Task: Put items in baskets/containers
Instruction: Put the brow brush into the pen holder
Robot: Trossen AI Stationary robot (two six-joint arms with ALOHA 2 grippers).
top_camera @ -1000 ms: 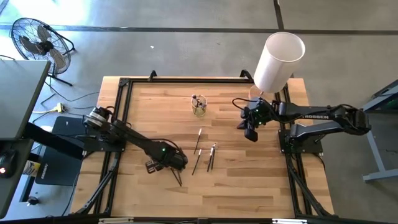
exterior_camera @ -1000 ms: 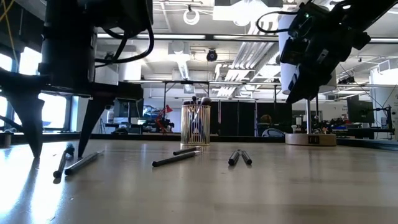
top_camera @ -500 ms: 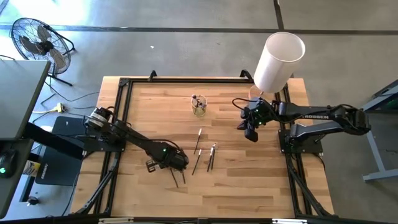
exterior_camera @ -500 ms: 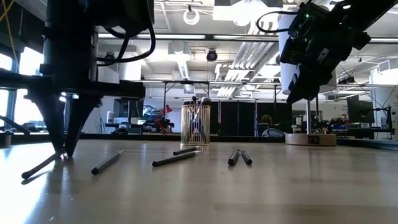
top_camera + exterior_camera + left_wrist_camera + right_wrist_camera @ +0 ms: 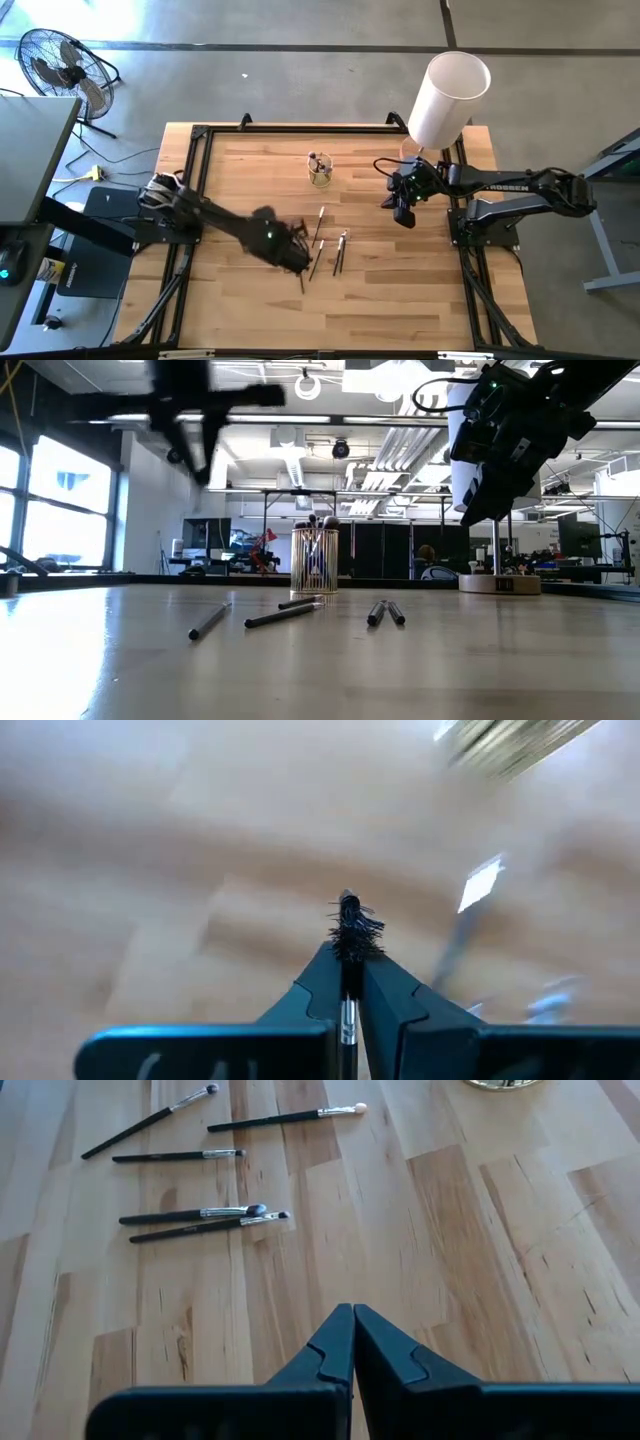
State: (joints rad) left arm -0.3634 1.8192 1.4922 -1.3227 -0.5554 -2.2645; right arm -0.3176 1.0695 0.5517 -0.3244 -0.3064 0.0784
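The left gripper [image 5: 348, 985] is carrying one brush [image 5: 348, 935], its jaws clamped on the handle with the bristle tip standing out ahead of them. In the high view the left gripper [image 5: 293, 255] is sitting over the middle of the table [image 5: 400, 290], just beside the loose brushes [image 5: 330, 250], and its outline is smeared by motion. The step in hand appears to be the transfer of this brush toward the cup [image 5: 319, 170], which is standing near the far edge of the table and already holding a few brushes.

Next move, as a judgement: the brush needs to be brought over the cup's mouth, tipped toward upright and released inside without knocking the cup or the brushes in it.

The right gripper [image 5: 350, 1335] is waiting raised over the right side of the table, its jaws pressed together on nothing. From its wrist view five brushes [image 5: 200, 1215] are lying on the table, two of them side by side and touching. The white cylinder [image 5: 447, 98] is standing at the far right corner.

Against the earlier frames, the left arm has lifted off the table near its own side and swung toward the centre; the right arm has not moved.
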